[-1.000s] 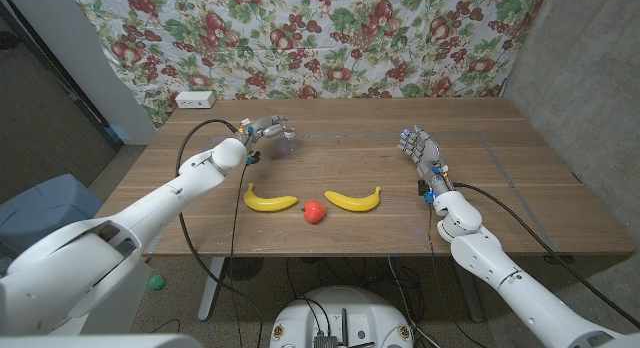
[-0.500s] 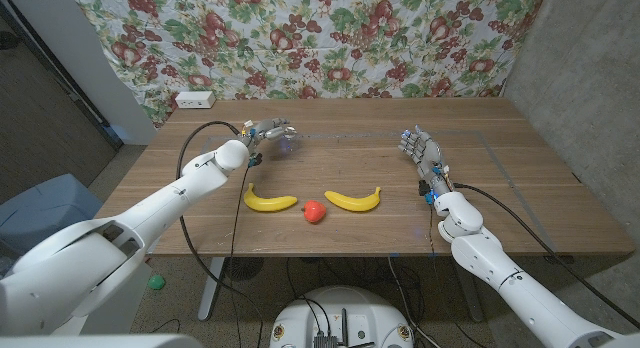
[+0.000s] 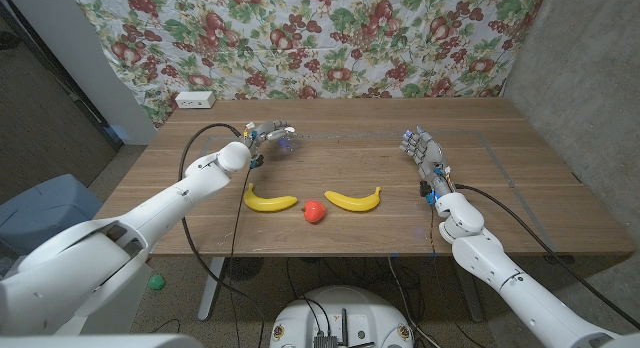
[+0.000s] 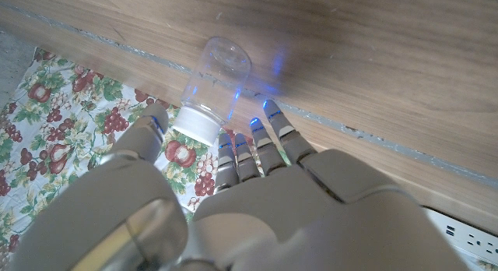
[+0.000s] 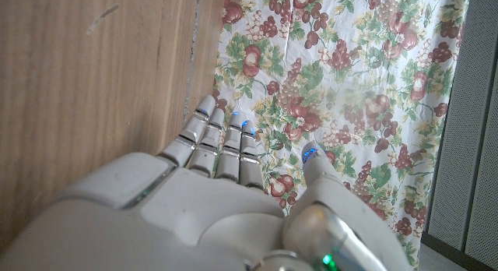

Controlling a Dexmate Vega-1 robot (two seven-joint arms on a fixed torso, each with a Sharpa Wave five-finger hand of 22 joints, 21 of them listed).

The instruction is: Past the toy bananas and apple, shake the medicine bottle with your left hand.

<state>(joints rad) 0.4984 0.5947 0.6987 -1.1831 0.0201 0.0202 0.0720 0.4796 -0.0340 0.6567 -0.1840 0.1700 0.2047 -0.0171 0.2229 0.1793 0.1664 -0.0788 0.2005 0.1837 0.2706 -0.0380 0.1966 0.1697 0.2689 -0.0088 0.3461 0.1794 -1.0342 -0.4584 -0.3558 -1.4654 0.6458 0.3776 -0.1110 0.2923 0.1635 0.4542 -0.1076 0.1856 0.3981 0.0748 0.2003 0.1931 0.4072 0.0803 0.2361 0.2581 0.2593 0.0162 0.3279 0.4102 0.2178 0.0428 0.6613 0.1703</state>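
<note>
The medicine bottle (image 3: 288, 139), clear with a white cap, stands upright on the table beyond the two yellow toy bananas (image 3: 270, 200) (image 3: 354, 199) and the red toy apple (image 3: 314, 211). My left hand (image 3: 268, 133) is right beside it with its fingers apart. In the left wrist view the bottle (image 4: 216, 78) stands just past my left hand (image 4: 233, 201), its cap between the thumb and the other fingertips (image 4: 264, 135); no firm grip shows. My right hand (image 3: 425, 153) is raised above the table to the right, fingers stretched out, holding nothing. It also shows in the right wrist view (image 5: 218, 193).
A white power strip (image 3: 194, 99) lies at the table's far left corner, below the floral cloth (image 3: 330, 38) that hangs behind the table. The wooden table (image 3: 520, 188) ends close to a grey wall on the right.
My left hand has edged slightly closer to the bottle. The bottle, the fruit and my right hand have not moved.
</note>
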